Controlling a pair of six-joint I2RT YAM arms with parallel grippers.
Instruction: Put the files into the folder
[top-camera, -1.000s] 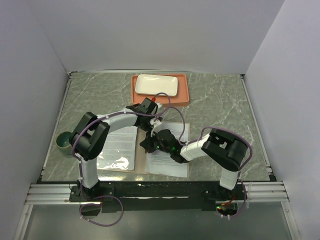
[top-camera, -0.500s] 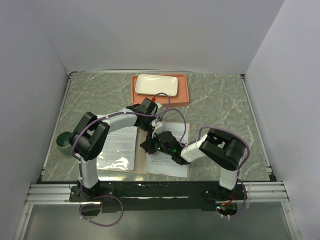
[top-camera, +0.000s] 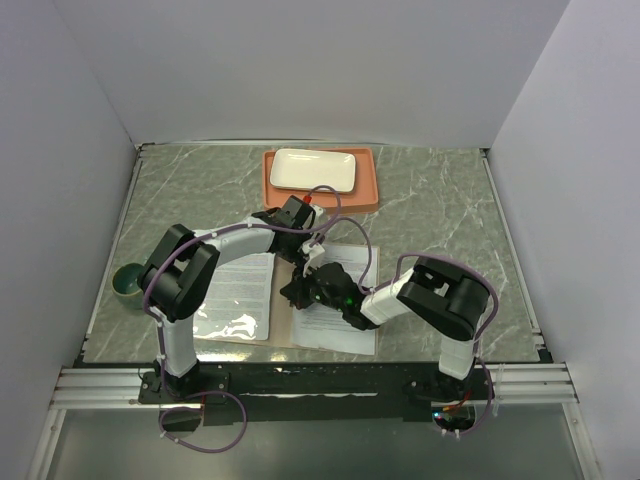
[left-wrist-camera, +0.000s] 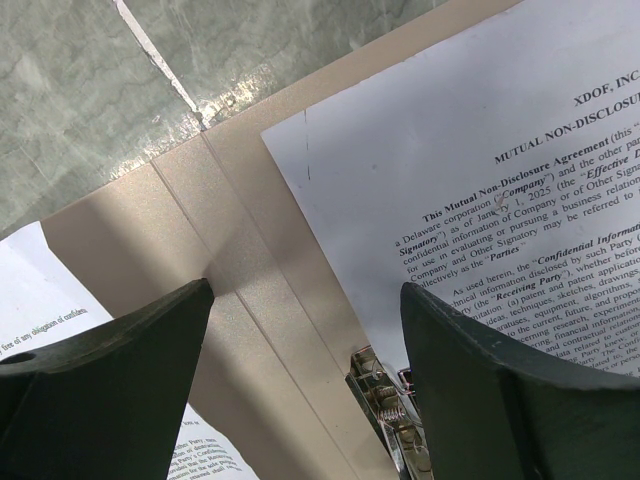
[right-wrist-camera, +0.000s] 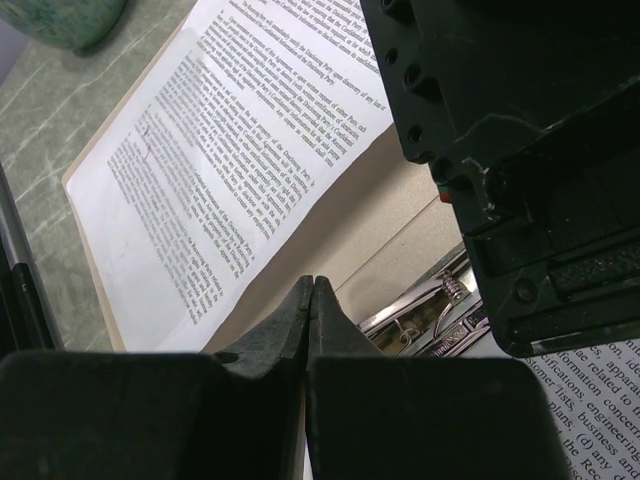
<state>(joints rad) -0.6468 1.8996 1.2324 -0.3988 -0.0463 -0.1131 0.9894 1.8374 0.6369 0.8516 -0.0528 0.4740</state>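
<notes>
Two files (top-camera: 240, 288) lie on open folder (left-wrist-camera: 240, 250), one per half. Left tool (left-wrist-camera: 305, 300) wide above spine; right tool (right-wrist-camera: 312, 290) closed, empty, beside clip (left-wrist-camera: 385, 405). Best: raise clip fully, then square files beneath

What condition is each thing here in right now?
Folder: open, lying flat.
Left sheet: flat on folder's left half.
Right sheet: flat on its right half.
Left end effector: open, empty.
Right end effector: shut.
Plate: empty, on orange tray.
</notes>
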